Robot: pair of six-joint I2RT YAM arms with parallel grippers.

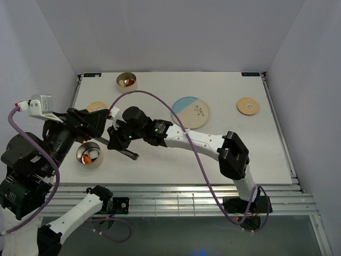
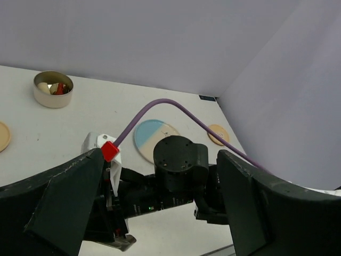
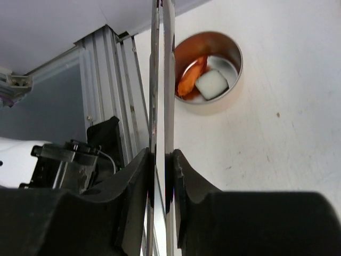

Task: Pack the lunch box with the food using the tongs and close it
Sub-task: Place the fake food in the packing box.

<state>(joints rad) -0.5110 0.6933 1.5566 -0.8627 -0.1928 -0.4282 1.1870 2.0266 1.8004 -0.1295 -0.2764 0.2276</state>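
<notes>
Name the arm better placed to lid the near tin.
Left, probably. Its gripper is open and empty, near a lid and the near tin; the right gripper is shut on the tongs.

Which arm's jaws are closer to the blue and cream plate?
Right. The right arm's jaws, gripping the tongs, sit left of the plate; the left arm's open jaws are farther left.

A white counter [image 1: 224, 90] stands boxed in by plain, pale lilac-grey walls: a back wall [image 1: 176, 32], left wall [image 1: 32, 53] and right wall [image 1: 314, 80]. Ribbed aluminium rails [image 1: 176, 193] line its near edge. Soft, even light.
</notes>
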